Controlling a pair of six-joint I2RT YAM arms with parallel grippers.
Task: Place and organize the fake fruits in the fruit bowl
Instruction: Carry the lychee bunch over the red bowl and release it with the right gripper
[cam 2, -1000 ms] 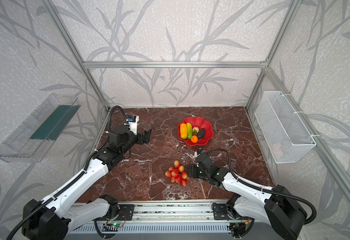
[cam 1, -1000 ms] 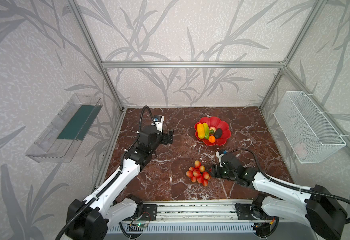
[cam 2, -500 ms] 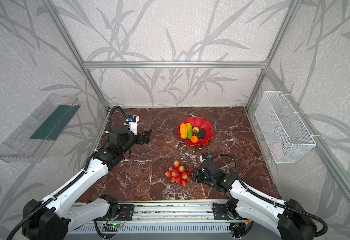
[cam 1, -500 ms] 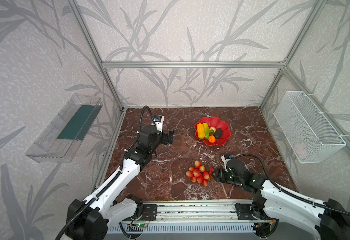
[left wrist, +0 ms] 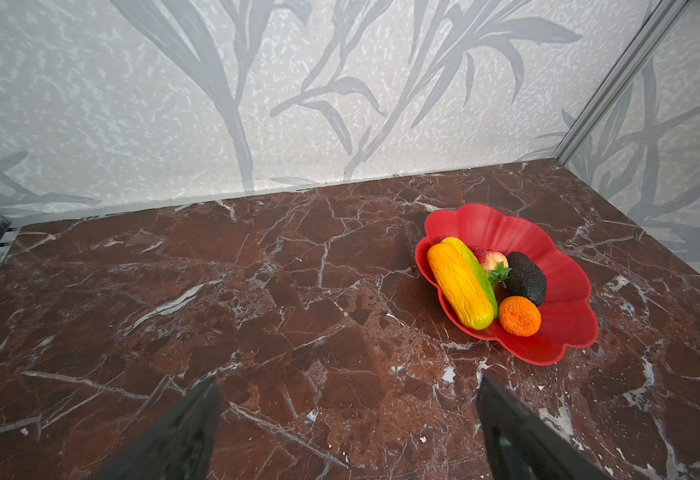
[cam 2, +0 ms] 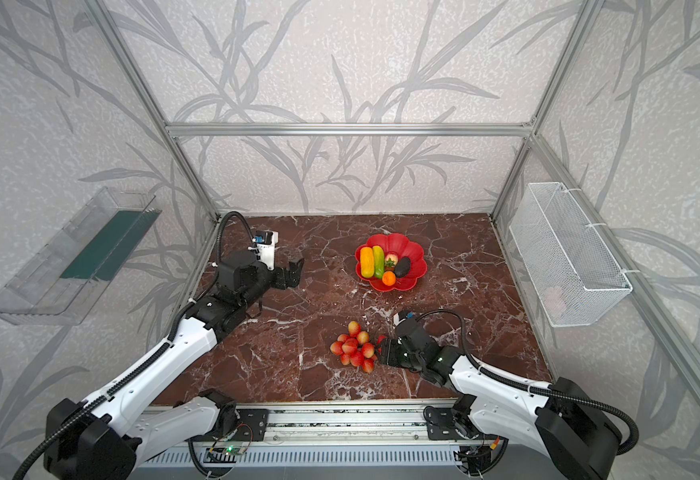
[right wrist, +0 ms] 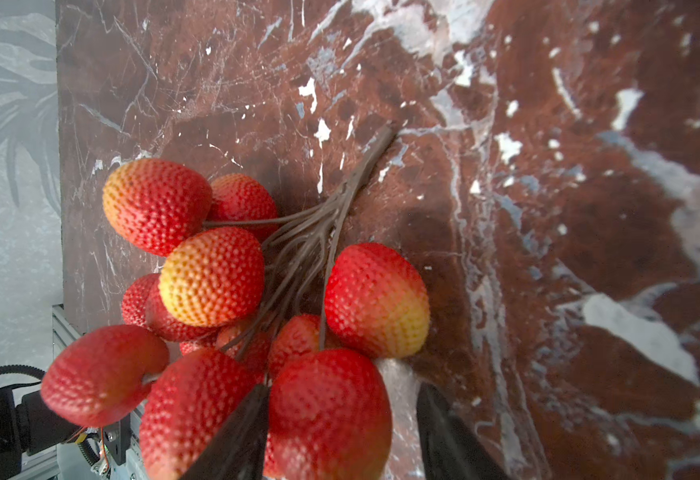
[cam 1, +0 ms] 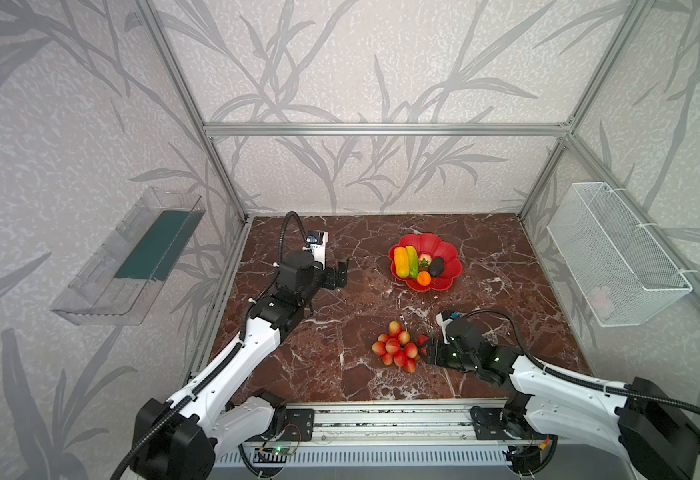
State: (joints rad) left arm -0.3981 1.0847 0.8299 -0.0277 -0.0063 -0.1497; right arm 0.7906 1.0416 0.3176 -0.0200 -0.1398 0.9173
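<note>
The bunch of small red-yellow ovals point(cam 1: 396, 348) point(cam 2: 354, 349) point(right wrist: 215, 278) lies on the marble near the front. My right gripper point(cam 1: 425, 351) point(cam 2: 381, 348) point(right wrist: 340, 388) is at its right side, open. Its jaws straddle one red oval, with a gap showing on one side. The red fruit bowl point(cam 1: 450, 253) point(cam 2: 417, 254) point(left wrist: 506, 224) holds the yellow-orange oblong point(cam 1: 400, 262), green oblong point(cam 1: 412, 262), strawberry point(cam 1: 424, 261), avocado point(cam 1: 437, 266) and orange ball point(cam 1: 423, 278). My left gripper point(cam 1: 342, 272) point(cam 2: 294, 272) point(left wrist: 347, 380) hovers open and empty, left of the bowl.
A white wire mesh basket point(cam 1: 614, 253) hangs on the right wall and a clear plastic tray point(cam 1: 132, 257) on the left wall. Aluminium frame posts stand at the corners. A metal rail point(cam 1: 381, 415) runs along the front edge.
My right arm has swung lower toward the front, and its gripper has pushed in against the bunch with the jaws just as wide as before. The left arm has not moved.
</note>
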